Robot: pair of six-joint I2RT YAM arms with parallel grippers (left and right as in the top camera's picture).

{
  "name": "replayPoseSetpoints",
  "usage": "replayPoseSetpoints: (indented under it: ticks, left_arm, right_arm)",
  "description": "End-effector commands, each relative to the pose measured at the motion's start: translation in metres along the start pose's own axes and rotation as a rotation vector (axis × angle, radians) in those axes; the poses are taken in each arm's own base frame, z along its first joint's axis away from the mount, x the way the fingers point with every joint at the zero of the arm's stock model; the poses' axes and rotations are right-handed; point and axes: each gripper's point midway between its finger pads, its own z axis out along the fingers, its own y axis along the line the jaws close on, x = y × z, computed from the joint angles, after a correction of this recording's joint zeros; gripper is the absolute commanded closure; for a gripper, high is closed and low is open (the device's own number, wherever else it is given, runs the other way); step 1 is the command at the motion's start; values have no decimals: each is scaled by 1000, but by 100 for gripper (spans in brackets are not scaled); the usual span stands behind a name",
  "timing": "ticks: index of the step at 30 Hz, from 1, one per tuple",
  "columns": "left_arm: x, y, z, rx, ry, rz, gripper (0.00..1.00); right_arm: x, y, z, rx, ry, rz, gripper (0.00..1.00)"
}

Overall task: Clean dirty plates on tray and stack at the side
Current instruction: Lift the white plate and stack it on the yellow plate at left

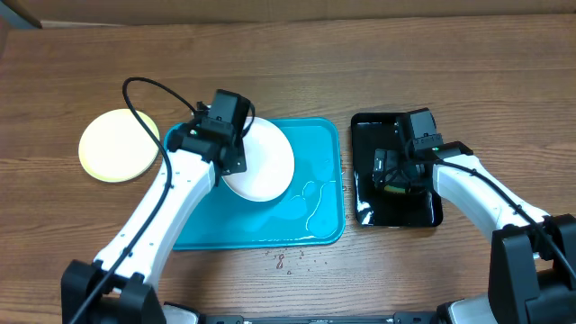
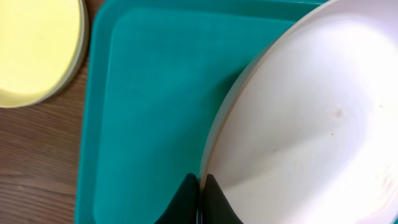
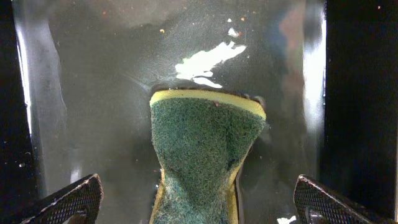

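- Left hand (image 2: 199, 198): closed, pinching the near rim of the white plate (image 1: 266, 162) between its two dark fingertips.
- White plate: over the back middle part of the turquoise tray (image 1: 317, 144), its edge close to the tray's far rim; a few tiny brown specks (image 2: 339, 113) on its face. It is at least partly lifted off the tray floor.
- Turquoise tray: mid-tabletop, with wet streaks (image 1: 315, 205) in its front right corner.
- Pale yellow plate (image 1: 119, 146): flat on the tabletop (image 1: 450, 54), just left of the tray, apart from it.
- Right hand (image 3: 202, 205): spread wide, holding nothing; its fingers (image 3: 69, 200) stand either side of the sponge (image 3: 205, 149) without touching it.
- Sponge: green scouring face up, yellow layer at its far edge, lying in the black tray (image 1: 423, 214) to the right of the turquoise one.
- Black tray: wet and glossy, with a white smear (image 3: 208, 61) beyond the sponge.
- Brown crumbs (image 1: 283, 261): scattered on the tabletop in front of the turquoise tray.
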Motion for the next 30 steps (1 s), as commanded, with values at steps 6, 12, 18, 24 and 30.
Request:
replayPoseSetpoints:
  ticks: [6, 12, 18, 24, 30]
  left_arm:
    - [-26, -1, -66, -239, -332, 147, 96]
    - [-28, -22, -120, -444, -581, 329, 96]
    - [-27, -36, -180, -614, -846, 382, 96]
    - [-15, -56, -191, -608, -868, 512, 96]
    - [-2, -73, -199, -600, -885, 630, 96]
  right_arm:
    - [0, -2, 1, 4, -3, 8, 0]
    - [0, -2, 1, 4, -3, 8, 0]
    - [0, -2, 1, 4, -3, 8, 0]
    - [0, -2, 1, 4, -3, 8, 0]
    - [0, -2, 1, 4, -3, 8, 0]
